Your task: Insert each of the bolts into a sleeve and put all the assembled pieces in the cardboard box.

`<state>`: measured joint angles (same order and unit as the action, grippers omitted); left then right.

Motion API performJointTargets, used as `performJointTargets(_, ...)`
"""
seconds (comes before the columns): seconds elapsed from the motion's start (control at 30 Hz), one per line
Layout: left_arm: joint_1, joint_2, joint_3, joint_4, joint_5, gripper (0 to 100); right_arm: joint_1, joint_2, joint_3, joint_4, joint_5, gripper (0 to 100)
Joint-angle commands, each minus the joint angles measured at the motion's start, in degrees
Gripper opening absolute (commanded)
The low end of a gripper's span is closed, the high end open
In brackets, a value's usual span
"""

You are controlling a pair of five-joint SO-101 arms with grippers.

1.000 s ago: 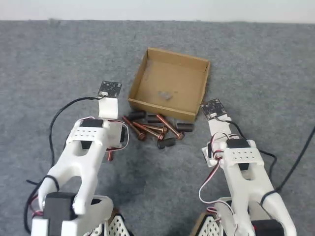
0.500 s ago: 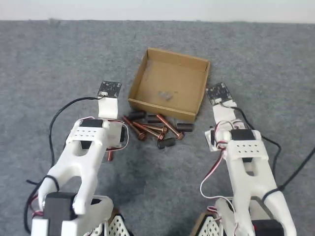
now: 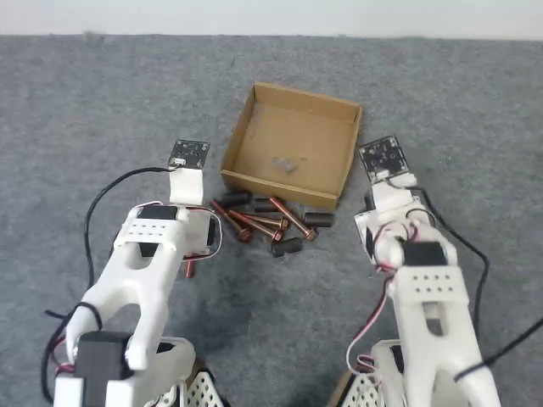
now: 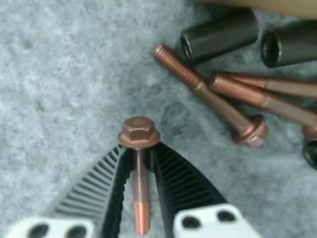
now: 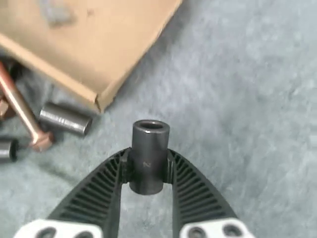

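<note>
Overhead, the left arm (image 3: 144, 271) covers its own pincer, so that from above just a copper end pokes out beneath its white body. Its wrist camera shows the left gripper (image 4: 139, 148) clenched on a bolt (image 4: 139, 134): the shank is pinched between the ribbed jaws, the hex head sits just past the fingertips and the threaded tip points back toward the wrist. Beyond it, one of the loose sleeves (image 4: 220, 34) lies whole, while its neighbour is cut off by the frame edge. The loose bolts (image 3: 263, 222) lie in a tangle on the floor against the front wall of the cardboard box (image 3: 293, 191), with dark sleeves mixed in among them. A pale grey smudge on the box floor is too faint to identify. On the right, the right gripper (image 5: 147, 158) grasps a black sleeve (image 5: 148, 148) across its middle, open bore facing away from the wrist, above bare floor just off the box's corner.

Everything rests on a grey carpet (image 3: 102, 102), and a pale wall (image 3: 271, 17) runs along the far edge.

Both arms stretch forward from the near edge. The left one ends beside the pile, and the right arm (image 3: 424, 288) ends next to the box's right wall
</note>
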<state>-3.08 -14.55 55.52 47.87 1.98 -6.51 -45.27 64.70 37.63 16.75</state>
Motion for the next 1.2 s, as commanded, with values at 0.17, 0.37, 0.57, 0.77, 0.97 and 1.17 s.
performJointTargets(0.17, 0.26, -3.08, -0.66, -1.05, -0.88, 1, 0.66, -12.26, 13.89, -26.33, 0.26, 0.6)
performJointTargets(0.37, 0.26, -2.99, -0.66, -1.05, -0.88, 1, 0.48, -14.99, 22.77, -41.71, 0.26, 0.6)
performJointTargets(0.57, 0.26, -2.99, -0.66, -1.05, -0.88, 1, 0.4, -14.99, 23.12, -42.95, 0.26, 0.6)
performJointTargets(0.77, 0.26, -2.99, -0.66, -1.05, -0.88, 1, 0.4, -14.9, 17.58, -43.03, -6.33, 0.6)
performJointTargets(0.97, 0.26, -2.99, -0.66, -0.97, -0.88, 1, -1.8, -14.81, 12.48, -43.03, -14.51, 0.6)
performJointTargets(1.17, 0.26, -2.99, -0.66, -0.97, -0.88, 1, -5.14, -12.35, 13.36, -53.14, -14.77, 0.6)
